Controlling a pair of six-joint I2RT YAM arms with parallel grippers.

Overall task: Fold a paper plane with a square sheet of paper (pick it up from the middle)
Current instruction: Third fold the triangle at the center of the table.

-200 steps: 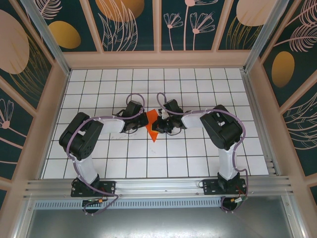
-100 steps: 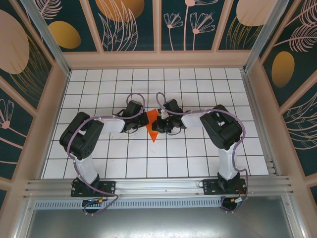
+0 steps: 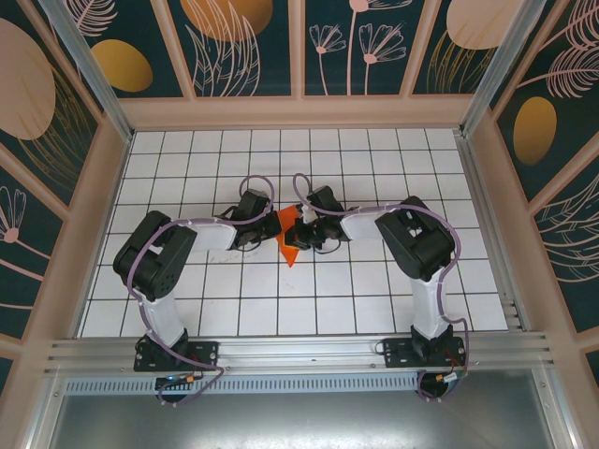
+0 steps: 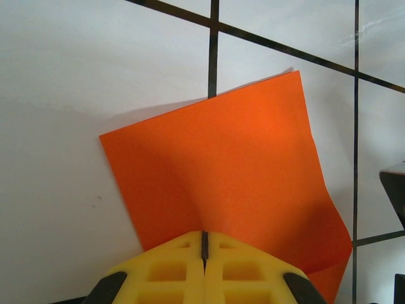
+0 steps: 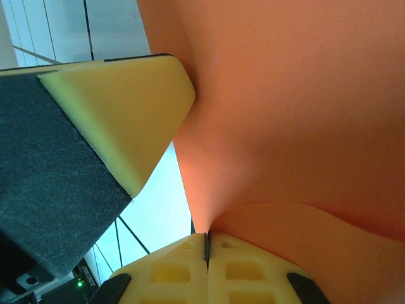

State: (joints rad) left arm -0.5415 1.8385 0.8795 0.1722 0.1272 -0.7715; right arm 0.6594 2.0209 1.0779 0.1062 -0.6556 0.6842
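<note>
Orange-red square sheet of paper (image 4: 228, 171) is pinched at opposite edges by left gripper (image 4: 204, 252) and right gripper (image 5: 206, 246); both jaws are pressed together on it, and the sheet is bowed.

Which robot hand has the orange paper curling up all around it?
The right gripper: the square sheet of paper bulges up around its shut jaws. At the left gripper it lies nearly flat.

Our left arm (image 3: 153, 267) and right arm (image 3: 418, 245) are black-jointed with white links, trailed by looping purple cables (image 3: 254, 178); our fingers (image 4: 166, 272) are yellow with moulded hollows
</note>
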